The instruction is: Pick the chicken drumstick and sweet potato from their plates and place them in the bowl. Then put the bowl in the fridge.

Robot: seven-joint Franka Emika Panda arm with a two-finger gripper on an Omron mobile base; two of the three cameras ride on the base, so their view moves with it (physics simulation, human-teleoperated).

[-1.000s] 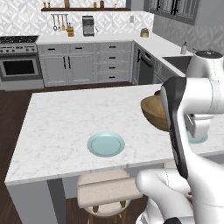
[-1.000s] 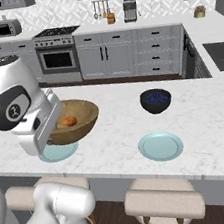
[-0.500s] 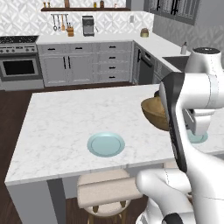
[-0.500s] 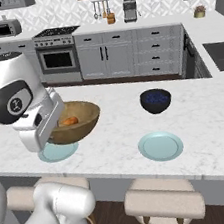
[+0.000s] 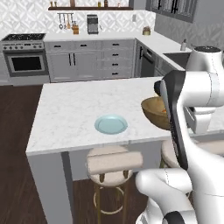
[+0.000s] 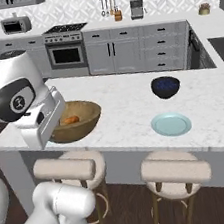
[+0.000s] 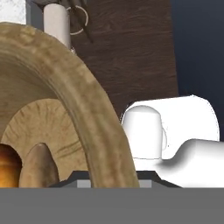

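One wooden bowl (image 6: 75, 120) is in play, and it is judged rigid, thick-walled and moderately heavy for a pinch grip, with two loose food pieces able to slide inside it. The rim (image 7: 83, 105) is the proper place to take hold, as it offers a firm edge; a level attitude is advised so that the contents are not tipped out. The grained wood is expected to give fair friction and is not fragile.

The gripper (image 7: 111, 181) is partly open, with the bowl's rim running between its finger tips in the hand view, so the bowl is judged to be gripped at the rim. The bowl is seen at the near edge of the island counter (image 5: 78, 109), partly over the edge, just beside the arm. It is lifted clear of the counter.

Two food pieces are counted inside the bowl: an orange-brown lump (image 7: 6, 166) and a duller tapered piece (image 7: 38, 166); which is the chicken drumstick and which the sweet potato cannot be settled. Two light-blue plates are counted: one bare plate (image 5: 111, 124) in mid-counter and one largely hidden beneath the bowl (image 6: 51, 141). One dark bowl (image 6: 165, 86) stands apart.
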